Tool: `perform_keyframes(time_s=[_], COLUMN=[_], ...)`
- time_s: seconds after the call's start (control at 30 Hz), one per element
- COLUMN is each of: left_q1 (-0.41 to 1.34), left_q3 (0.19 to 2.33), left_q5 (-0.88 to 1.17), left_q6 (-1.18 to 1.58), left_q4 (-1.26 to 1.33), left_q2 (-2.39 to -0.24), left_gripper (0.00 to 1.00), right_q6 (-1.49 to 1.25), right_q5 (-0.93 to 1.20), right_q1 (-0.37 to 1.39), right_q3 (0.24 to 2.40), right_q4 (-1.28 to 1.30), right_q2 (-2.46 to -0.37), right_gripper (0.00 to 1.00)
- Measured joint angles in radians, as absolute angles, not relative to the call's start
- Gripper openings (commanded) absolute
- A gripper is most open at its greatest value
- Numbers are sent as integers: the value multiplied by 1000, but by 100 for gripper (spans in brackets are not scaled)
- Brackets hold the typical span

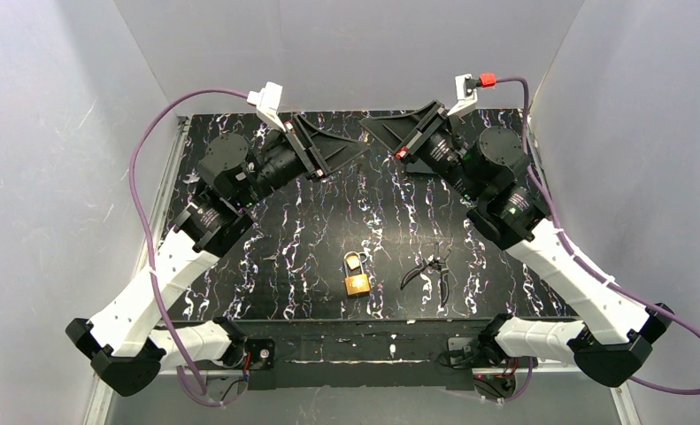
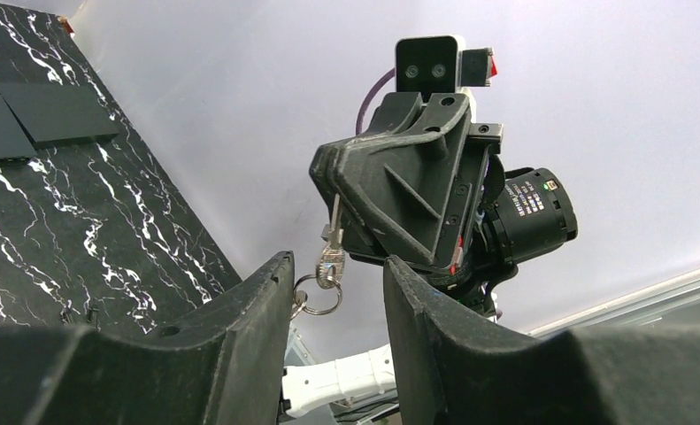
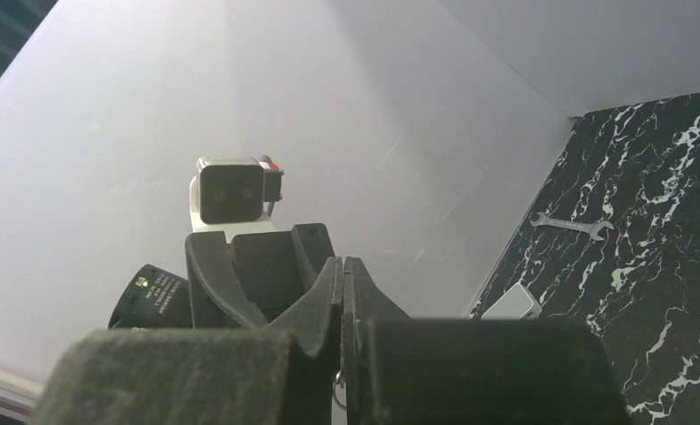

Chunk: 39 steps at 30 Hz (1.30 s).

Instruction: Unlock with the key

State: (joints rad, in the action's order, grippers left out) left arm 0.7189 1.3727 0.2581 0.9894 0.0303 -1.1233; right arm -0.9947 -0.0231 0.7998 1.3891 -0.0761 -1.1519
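Note:
My right gripper [image 1: 366, 129] is raised at the back of the table and shut on the key [image 2: 334, 241]. The small metal key hangs below its fingertips with a split ring [image 2: 321, 295]. Part of the ring shows between the closed fingers in the right wrist view [image 3: 337, 379]. My left gripper [image 2: 337, 266] is open and faces the right one, with the key and ring showing in the gap between its fingertips. I cannot tell whether the ring touches the left finger. A brass padlock [image 1: 357, 283] lies on the black marbled table [image 1: 311, 248] near the front middle, far from both grippers.
Black-handled pliers [image 1: 430, 270] lie right of the padlock. A silver wrench [image 3: 573, 227] and a pale grey box [image 3: 511, 304] lie on the table by the wall. Flat black slabs [image 2: 54, 115] lie at the back. Grey walls enclose three sides.

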Motion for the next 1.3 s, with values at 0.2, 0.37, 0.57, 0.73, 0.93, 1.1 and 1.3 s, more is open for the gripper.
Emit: perform_keyframes(time_s=[0.2, 0.37, 0.57, 0.73, 0.93, 1.1, 1.3], left_q1=[740, 751, 759, 763, 768, 770, 769], left_q3=[1373, 1372, 1372, 1372, 1370, 1370, 1370], left_q5=[245, 228, 213, 202, 197, 194, 192], left_q6=[1000, 1005, 1013, 1021, 1022, 1021, 1022], left_q4=[30, 29, 28, 20, 4, -26, -73], left_q2=[-1127, -1132, -1135, -1135, -1135, -1132, -1120], left_gripper=[31, 15, 0, 0, 0, 0, 0], right_q6=[-994, -994, -994, -995, -995, -997, -990], right_q5=[-24, -27, -29, -30, -31, -47, -82], right_q1=[800, 800, 800, 800, 800, 800, 799], right_q3=[1378, 1377, 1365, 1352, 1318, 1314, 1314], right_q4=[-77, -81, -86, -89, -107, -65, 2], right_q2=[-1152, -1150, -1133, -1124, -1104, -1091, -1068], right_gripper=[1, 1, 1, 1, 1, 43, 68])
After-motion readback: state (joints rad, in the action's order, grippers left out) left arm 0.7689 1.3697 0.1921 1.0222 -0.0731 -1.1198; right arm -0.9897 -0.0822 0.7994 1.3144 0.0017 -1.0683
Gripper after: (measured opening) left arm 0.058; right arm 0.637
